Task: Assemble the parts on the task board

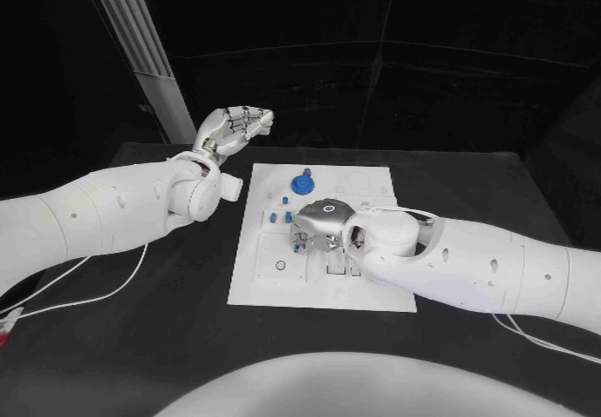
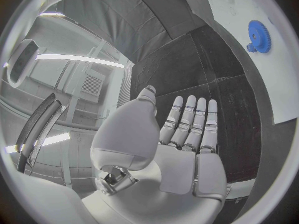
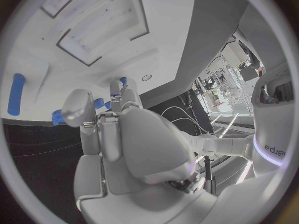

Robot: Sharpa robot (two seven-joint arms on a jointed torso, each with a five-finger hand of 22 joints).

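The white task board lies in the middle of the black table. A blue gear stands near its far edge, and it also appears in the left wrist view as the blue gear. Small blue parts lie along the board's left side. My right hand hangs over the board's middle, fingers pointing down at it. In the right wrist view a small blue piece sits between its thumb and fingers; whether it is gripped is unclear. A blue peg lies apart. My left hand is raised beyond the board's far left corner, fingers straight, holding nothing.
The board has rectangular recesses near my right hand. White cables trail on the table at the left and the right. A pale post stands behind the table's far left corner.
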